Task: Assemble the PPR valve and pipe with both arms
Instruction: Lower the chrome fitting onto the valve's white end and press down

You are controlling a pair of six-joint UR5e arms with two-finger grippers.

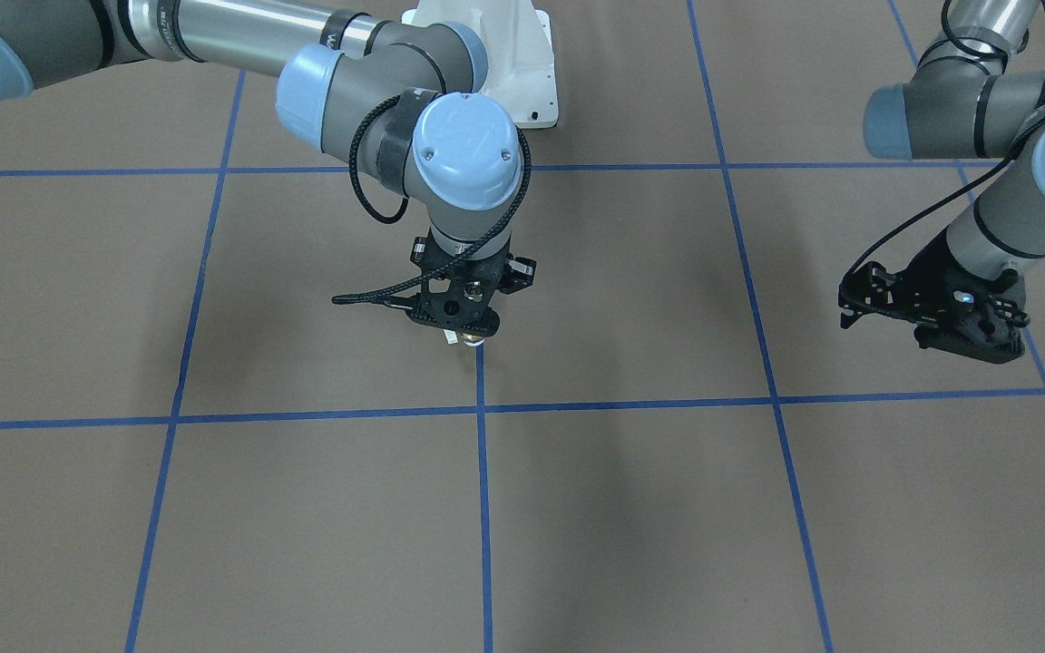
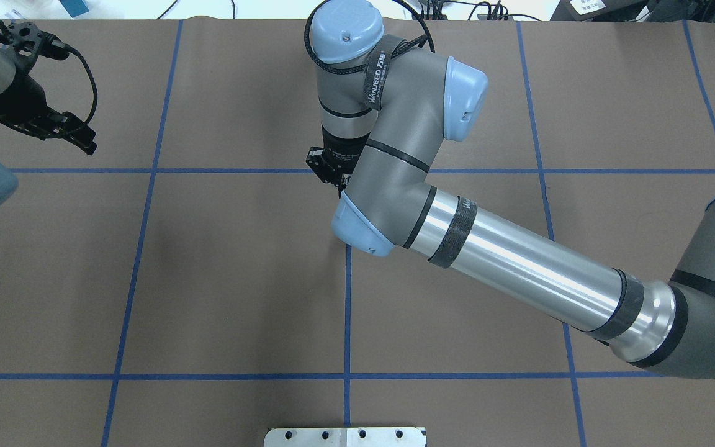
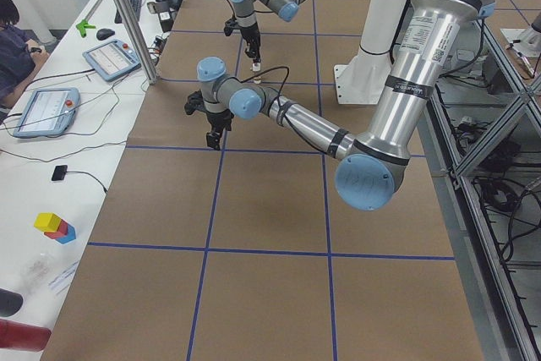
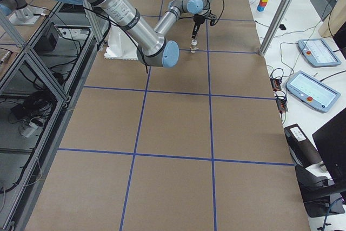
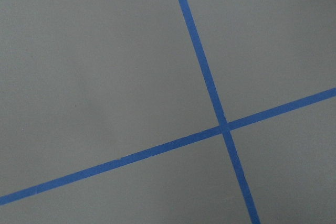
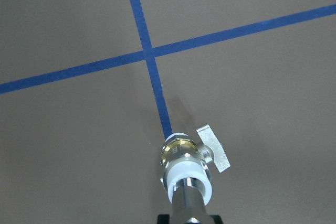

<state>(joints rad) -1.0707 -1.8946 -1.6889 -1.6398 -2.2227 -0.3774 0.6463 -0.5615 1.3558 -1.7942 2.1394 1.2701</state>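
The PPR valve (image 6: 181,153) stands upright under my right gripper (image 1: 470,328), over a blue tape line near the table's middle. It has a white collar on top, a brass body and a side handle. The silver pipe (image 6: 189,203) runs down into that collar, and the right gripper is shut on the pipe. From the front only a small white and brass bit of the valve (image 1: 471,340) shows below the fingers. My left gripper (image 1: 971,343) hangs off to the side above bare table, open and holding nothing. The left wrist view shows only tape lines.
The white bolted pedestal (image 1: 522,54) stands behind the right arm. Blue tape lines (image 5: 210,87) grid the brown table cover. A side bench holds tablets (image 3: 42,112), a metal post (image 3: 127,14) rises at its edge, and a person (image 3: 13,40) sits beside it.
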